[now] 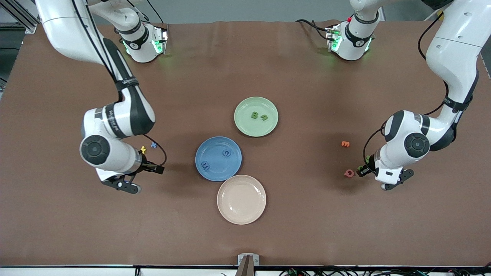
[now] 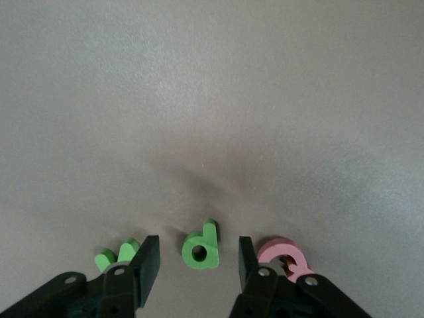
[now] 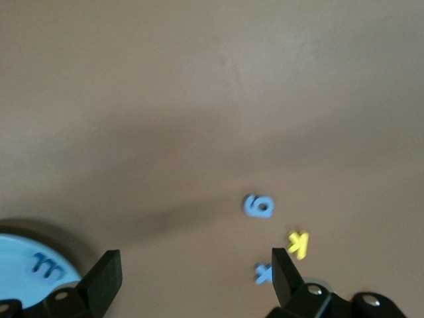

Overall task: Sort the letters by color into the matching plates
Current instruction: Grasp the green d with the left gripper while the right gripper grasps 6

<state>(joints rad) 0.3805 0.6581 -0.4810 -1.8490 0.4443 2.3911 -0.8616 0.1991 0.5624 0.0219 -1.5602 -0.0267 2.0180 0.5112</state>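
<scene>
brown matting covers the whole table (image 1: 245, 69), with both robot bases along the edge farthest from the front camera. near the middle sit three plates: the pale green plate (image 1: 245, 124) farthest from the camera, the blue plate (image 1: 215, 147) just nearer and touching or almost touching the cream plate (image 1: 241, 199), which lies nearest the camera.

two green letters (image 1: 259, 115) lie in the green plate, and two blue letters (image 1: 216, 159) in the blue plate.

toward the left arm's end of the table, the left gripper (image 2: 199, 262) is low at the surface with its fingers apart, a green letter d (image 2: 202, 248) between them and not yet squeezed. another green letter (image 2: 118, 255) lies just outside one finger, a pink letter (image 2: 285, 255) just outside the other. an orange letter (image 1: 345, 144) lies near, farther from the camera.

toward the right arm's end, the right gripper (image 3: 195, 271) hangs wide open and empty over bare matting. close by lie a blue 9 (image 3: 258, 206), a blue x (image 3: 264, 272) and a yellow k (image 3: 299, 243).
</scene>
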